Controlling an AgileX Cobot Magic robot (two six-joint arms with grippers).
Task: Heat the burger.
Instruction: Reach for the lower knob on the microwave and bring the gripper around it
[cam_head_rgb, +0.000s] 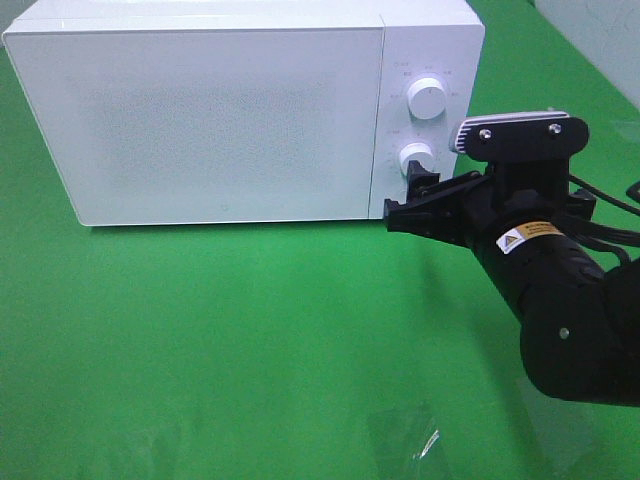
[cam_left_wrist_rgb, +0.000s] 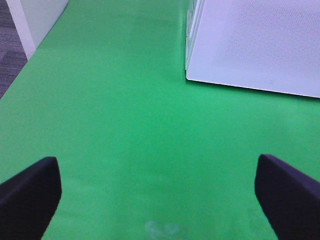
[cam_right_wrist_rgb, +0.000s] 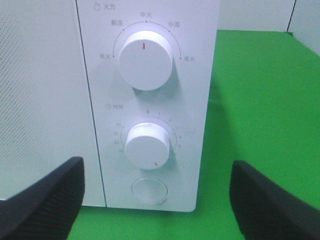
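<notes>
At the lower round knob (cam_right_wrist_rgb: 148, 145) of the white microwave (cam_head_rgb: 220, 110) I hold the black right gripper (cam_head_rgb: 408, 198), jaws apart, probably to turn it.

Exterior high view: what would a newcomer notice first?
The white microwave, door shut, dominates the back of the green table. The right gripper hovers open just in front of its lower dial. No burger shows in any view.
</notes>
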